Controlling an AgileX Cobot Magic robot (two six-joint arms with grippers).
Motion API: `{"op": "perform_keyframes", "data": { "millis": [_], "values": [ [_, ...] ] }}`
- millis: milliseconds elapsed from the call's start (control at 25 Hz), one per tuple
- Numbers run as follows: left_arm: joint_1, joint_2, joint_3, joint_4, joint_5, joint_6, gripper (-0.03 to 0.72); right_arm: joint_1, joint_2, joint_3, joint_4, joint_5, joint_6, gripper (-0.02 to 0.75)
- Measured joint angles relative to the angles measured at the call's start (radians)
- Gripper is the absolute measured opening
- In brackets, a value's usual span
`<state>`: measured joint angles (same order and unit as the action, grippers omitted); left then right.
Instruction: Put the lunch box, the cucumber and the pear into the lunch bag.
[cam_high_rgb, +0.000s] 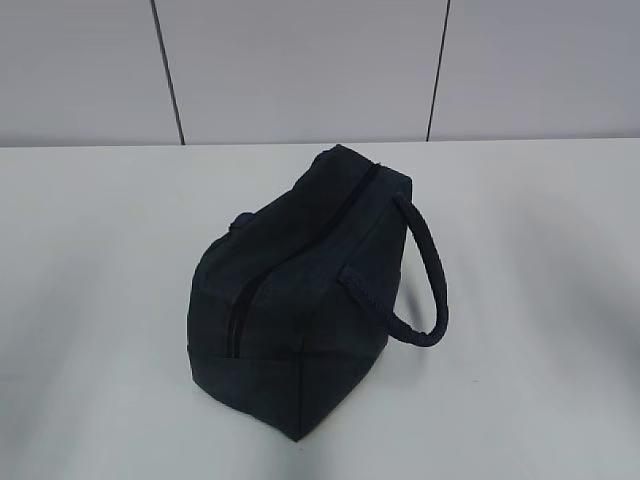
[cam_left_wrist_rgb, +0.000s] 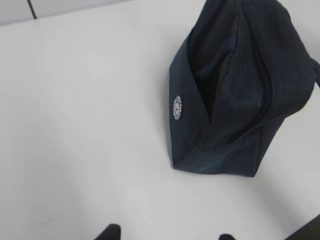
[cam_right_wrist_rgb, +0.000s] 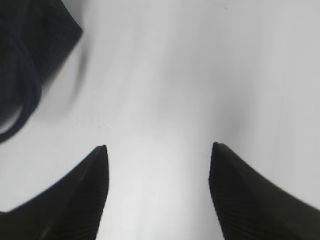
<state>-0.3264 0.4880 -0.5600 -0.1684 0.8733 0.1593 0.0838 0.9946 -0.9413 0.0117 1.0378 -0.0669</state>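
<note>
One lunch bag (cam_high_rgb: 300, 290), dark navy, is sitting alone near the middle of the white table (cam_high_rgb: 90, 300), its zipper (cam_high_rgb: 300, 250) running along the top and its loop handle (cam_high_rgb: 425, 280) hanging off the right side. A small round white badge (cam_left_wrist_rgb: 177, 108) is showing on one end panel. Right gripper (cam_right_wrist_rgb: 159, 150) is hovering over bare table beside the handle, fingers spread wide, pinching nothing. Left gripper (cam_left_wrist_rgb: 167, 235) is showing only two dark fingertips, apart, just short of the bag.
</note>
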Motion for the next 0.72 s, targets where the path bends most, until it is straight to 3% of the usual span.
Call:
{"op": "perform_keyframes", "data": {
  "millis": [280, 720],
  "values": [
    [0.0, -0.295, 0.001, 0.106, 0.214, -0.087, 0.35, 0.0, -0.367, 0.194, -0.005, 0.095, 0.06, 0.486],
    [0.0, -0.499, 0.031, 0.159, 0.241, -0.094, 0.331, 0.0, -0.945, 0.384, -0.017, 0.175, 0.032, 0.485]
  ]
}}
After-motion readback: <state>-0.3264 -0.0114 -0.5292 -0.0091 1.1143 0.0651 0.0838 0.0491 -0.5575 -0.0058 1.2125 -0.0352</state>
